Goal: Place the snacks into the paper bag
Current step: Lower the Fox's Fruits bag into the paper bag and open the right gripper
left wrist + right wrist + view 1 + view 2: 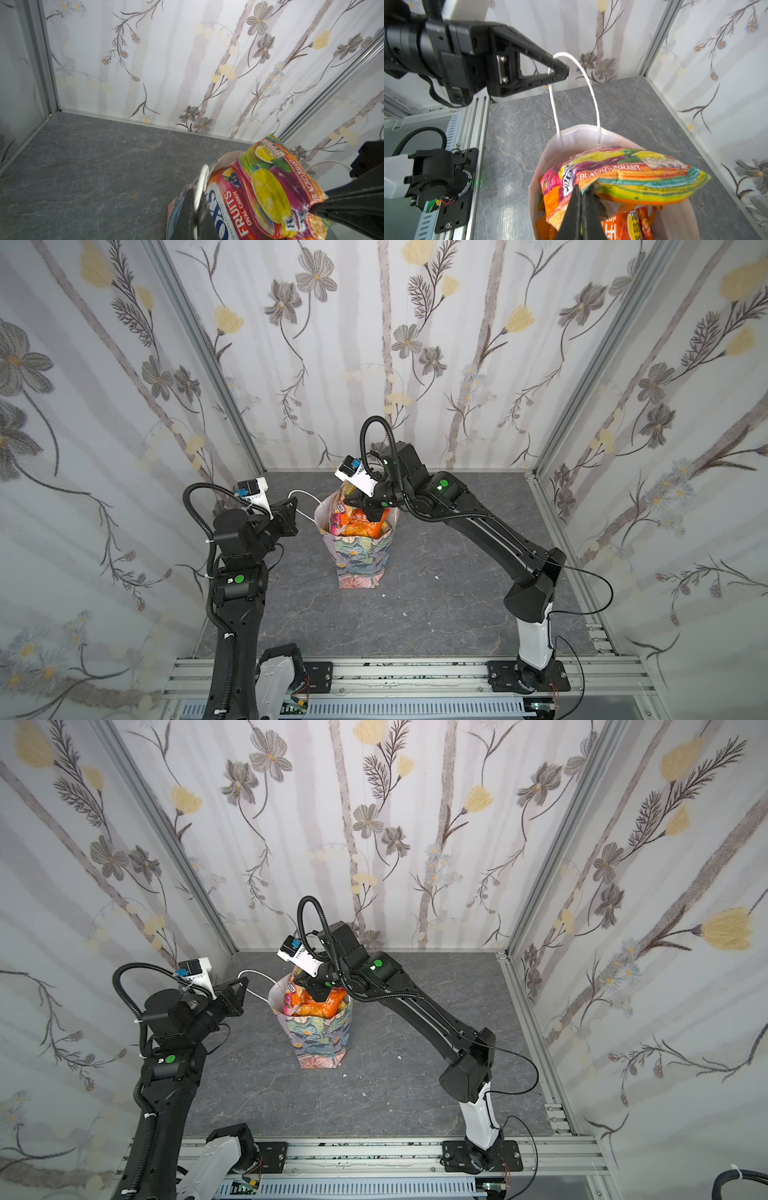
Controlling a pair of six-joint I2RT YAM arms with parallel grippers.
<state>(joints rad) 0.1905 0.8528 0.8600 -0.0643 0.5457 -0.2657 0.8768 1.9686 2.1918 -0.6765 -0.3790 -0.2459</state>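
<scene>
Right gripper: I am pinching my right gripper (581,199) shut on the crinkled edge of the glossy, multicoloured FOX'S Fruits candy pouch (633,176).
Left gripper: I am clamping my left gripper (560,70) on the thin white cord handle (591,93) and holding its loop out sideways, away from the mouth.
Bag: the upright paper bag (359,556), pastel floral outside and plain white inside, is standing mid-way between my arms on the grey marbled tabletop (436,572).
Key relation: the candy pouch is hanging right at my right fingertips, directly over the bag mouth and partly above the rim. Its long axis is lying across the opening, not pointing down into it.
Nearer arm: the right, which is already gripping the pouch. The left is working beside the bag, at the handle only.
Contents: orange foil packs (633,224) are crowding the inside close to the rim.
Materials: the pouch is slick, puffy film that is creasing at my grip. The bag is thin, stiff paper, and the cord is limp.
Judgement: lowering looks tight, so I am expecting to tip one end of the pouch down. The light bag could tip if I drag on the handle.
</scene>
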